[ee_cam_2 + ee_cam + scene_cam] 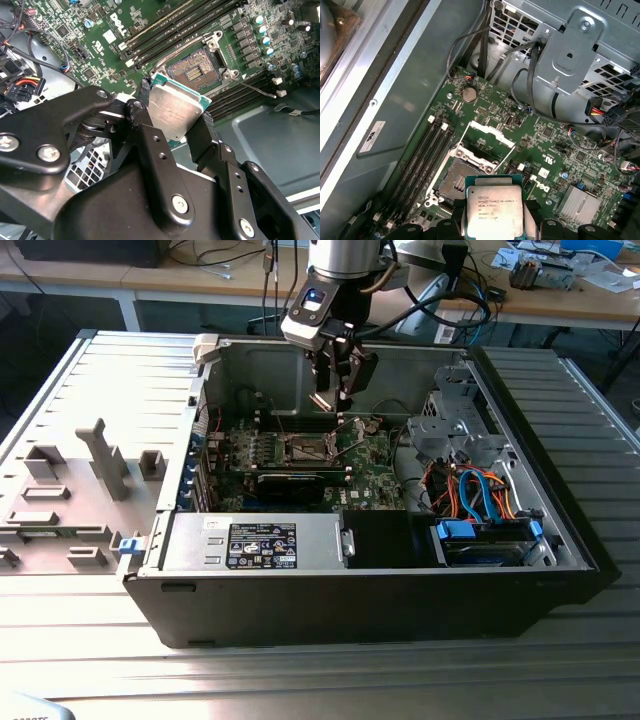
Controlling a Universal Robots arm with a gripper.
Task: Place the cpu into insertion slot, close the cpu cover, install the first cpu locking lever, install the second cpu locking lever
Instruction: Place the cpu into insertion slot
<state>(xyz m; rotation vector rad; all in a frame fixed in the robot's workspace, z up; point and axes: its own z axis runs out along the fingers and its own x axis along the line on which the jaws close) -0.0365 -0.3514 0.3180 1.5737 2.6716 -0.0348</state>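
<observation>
Open computer case [380, 612], lying on its side on a ribbed metal bench – contents listed from the exterior view's left to its right.

1. Grey side panel [100, 475], flat beside the case, carrying upright grey plastic brackets.
2. Power supply [250, 545], in the near corner of the case; it bears a black sticker with white print, too small to read.
3. Green circuit board [370, 465], on the case floor. A long black card [290, 485] lies across its near edge.
4. Insertion slot [457, 182] – uncovered, contact field exposed. The cpu cover [492, 134] stands tilted up from its right edge, and memory slots [427, 155] run alongside.
5. Gripper [176, 106], hanging above the board, its two black fingers clamped on opposite edges of the cpu [494, 212]. The chip is held metal face outward, close over the slot and not yet in it. Its lid bears several lines of fine print.
6. White label [372, 136], on the case wall.
7. Drive cage [450, 425], perforated metal, with blue and orange cables [480, 495] below it.
</observation>
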